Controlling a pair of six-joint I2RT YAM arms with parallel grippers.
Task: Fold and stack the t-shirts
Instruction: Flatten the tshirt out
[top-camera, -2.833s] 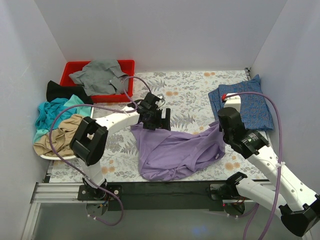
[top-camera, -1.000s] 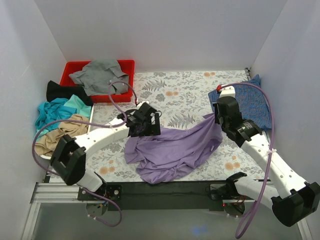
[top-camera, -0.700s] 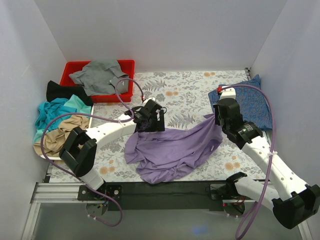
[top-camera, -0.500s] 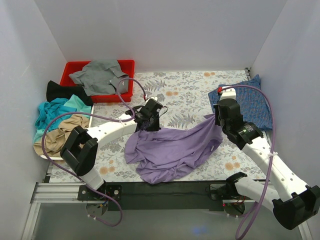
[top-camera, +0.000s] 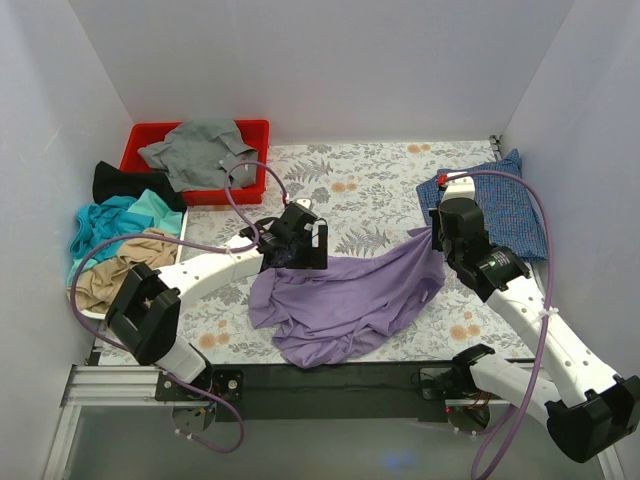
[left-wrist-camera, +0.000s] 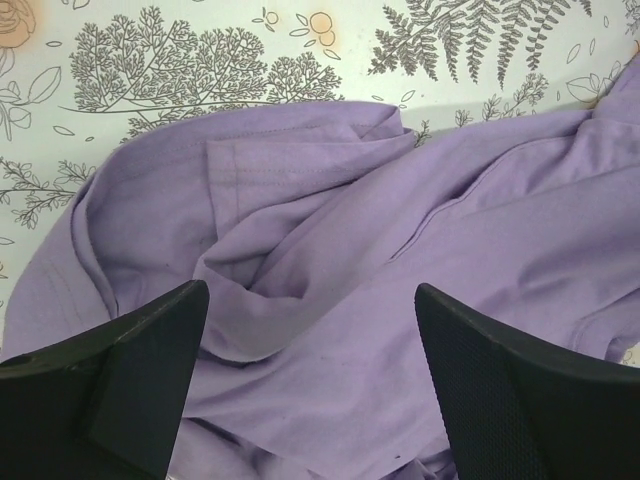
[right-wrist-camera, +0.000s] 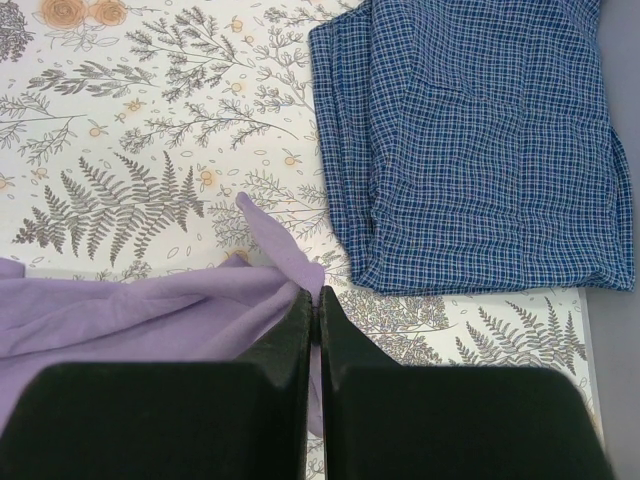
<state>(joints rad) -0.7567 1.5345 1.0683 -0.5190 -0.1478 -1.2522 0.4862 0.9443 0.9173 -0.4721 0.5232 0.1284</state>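
Note:
The lavender-purple t-shirt (top-camera: 345, 300) lies crumpled in the middle of the floral table cover; it fills the left wrist view (left-wrist-camera: 330, 250) and shows at the left of the right wrist view (right-wrist-camera: 140, 310). My left gripper (top-camera: 296, 250) is open and empty, just above the shirt's upper left part (left-wrist-camera: 310, 330). My right gripper (top-camera: 437, 238) is shut on the shirt's right edge and holds it lifted (right-wrist-camera: 312, 295). The folded blue checked t-shirt (top-camera: 505, 205) lies at the right, also in the right wrist view (right-wrist-camera: 470, 140).
A red bin (top-camera: 150, 135) at the back left holds a grey t-shirt (top-camera: 195, 150). Black (top-camera: 120, 182), teal (top-camera: 115, 220) and tan (top-camera: 115, 270) t-shirts are piled at the left edge. White walls close the table's sides and back.
My left gripper has let go of the purple shirt's left part, which has dropped, and hovers open, shifting slightly. My right gripper has carried the shirt's right edge slightly back.

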